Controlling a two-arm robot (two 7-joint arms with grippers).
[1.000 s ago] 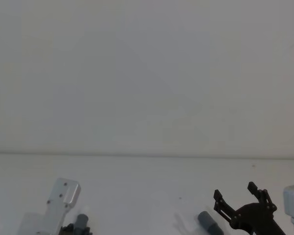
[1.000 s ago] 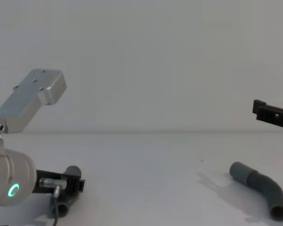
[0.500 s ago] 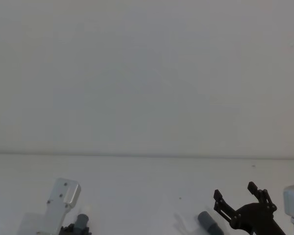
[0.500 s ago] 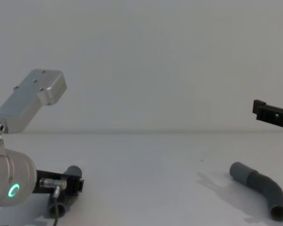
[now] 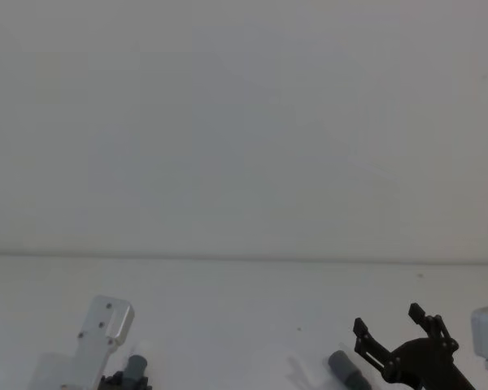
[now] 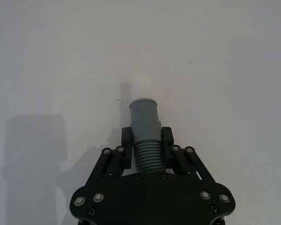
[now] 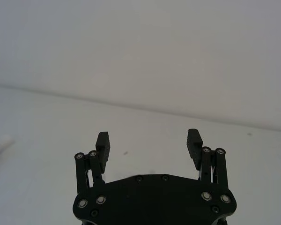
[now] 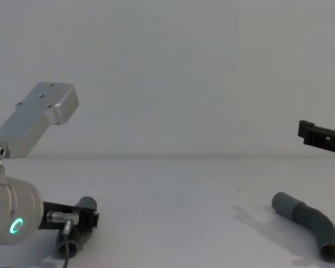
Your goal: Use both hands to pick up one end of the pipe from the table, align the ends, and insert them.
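My left gripper (image 6: 146, 140) is shut on the ribbed part of one dark-grey pipe piece (image 6: 144, 115), whose smooth grey sleeve end sticks out past the fingers. In the chest view that gripper (image 8: 85, 216) is low at the left with the piece (image 8: 70, 243) close to the table (image 8: 173, 190). The other pipe piece (image 8: 308, 223) lies bent on the table at the right, its smooth sleeve end (image 8: 282, 202) pointing left. My right gripper (image 7: 149, 139) is open and empty. It hovers above that piece (image 5: 346, 370), with one finger (image 8: 318, 134) showing in the chest view.
The white table (image 5: 244, 309) runs back to a pale wall (image 5: 244, 122). The left arm's silver link (image 8: 42, 114) rises above the left gripper. From the right wrist, the held piece's dark-grey end (image 7: 2, 144) shows at the picture's edge.
The right gripper has sunk very slightly. The left gripper and its pipe piece have barely moved.
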